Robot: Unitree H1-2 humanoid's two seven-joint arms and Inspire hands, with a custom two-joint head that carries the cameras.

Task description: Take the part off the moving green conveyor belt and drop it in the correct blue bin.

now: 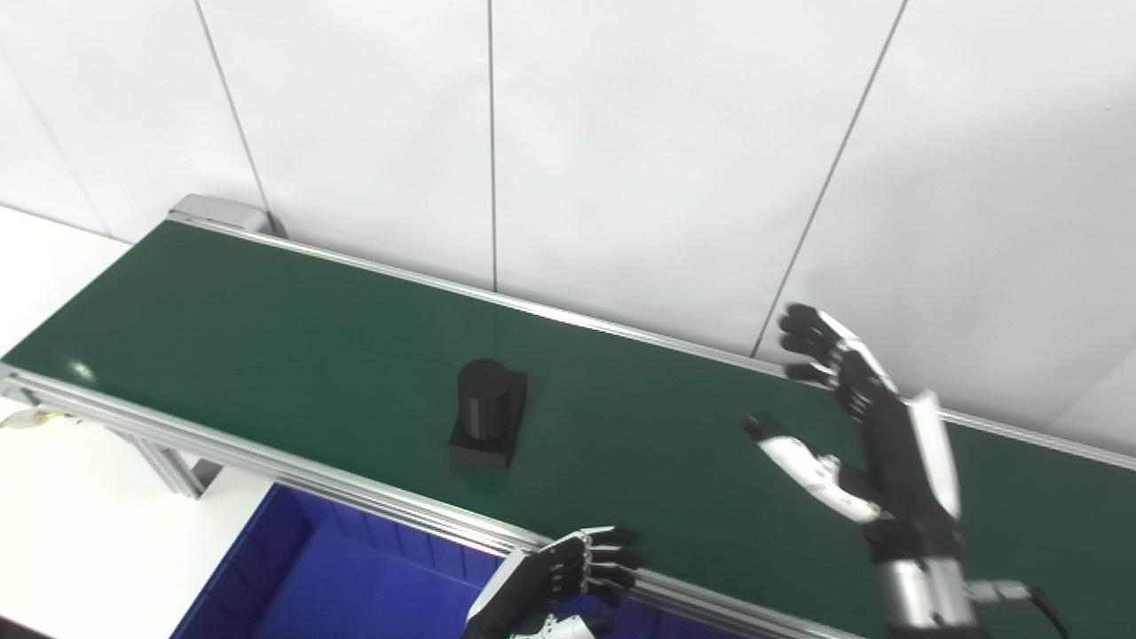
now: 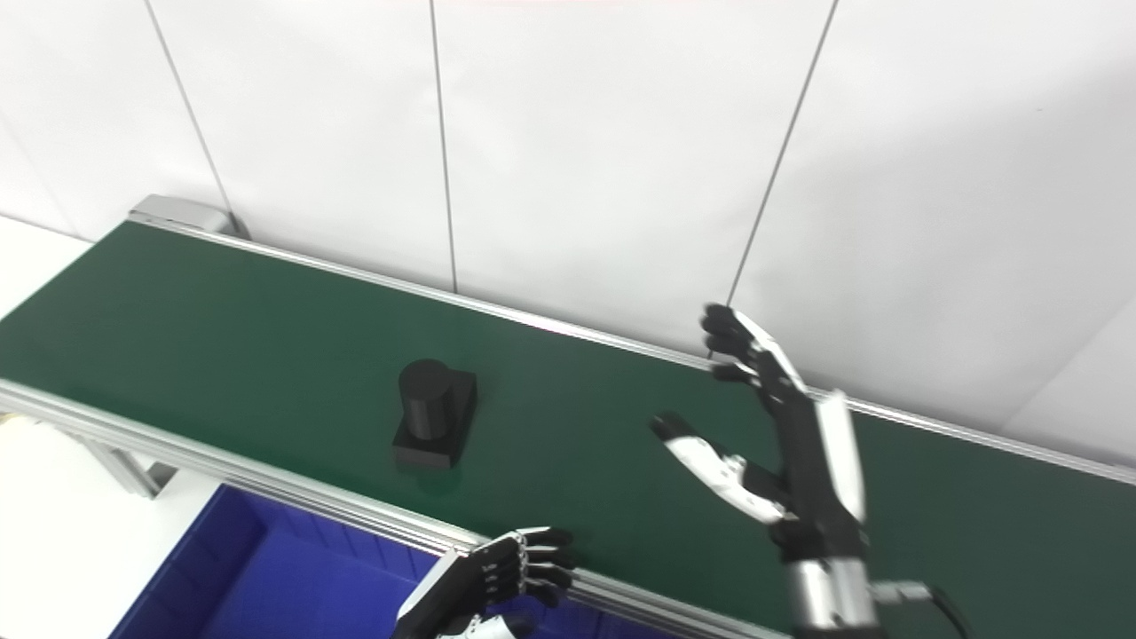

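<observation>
A black part (image 1: 486, 415), a short cylinder on a flat oblong base, stands upright on the green conveyor belt (image 1: 266, 328) near its front rail. My right hand (image 1: 856, 435) hovers over the belt well to the right of the part, fingers spread and thumb out, open and holding nothing. My left hand (image 1: 568, 572) sits low at the belt's front rail, below and right of the part, with its fingers curled and nothing in it. A blue bin (image 1: 293, 577) lies below the belt at the front, partly cut off by the picture's edge.
Aluminium rails (image 1: 266, 466) run along both belt edges, with a support leg (image 1: 173, 466) at the left. A white panelled wall (image 1: 621, 151) stands right behind the belt. White floor or table shows at the far left.
</observation>
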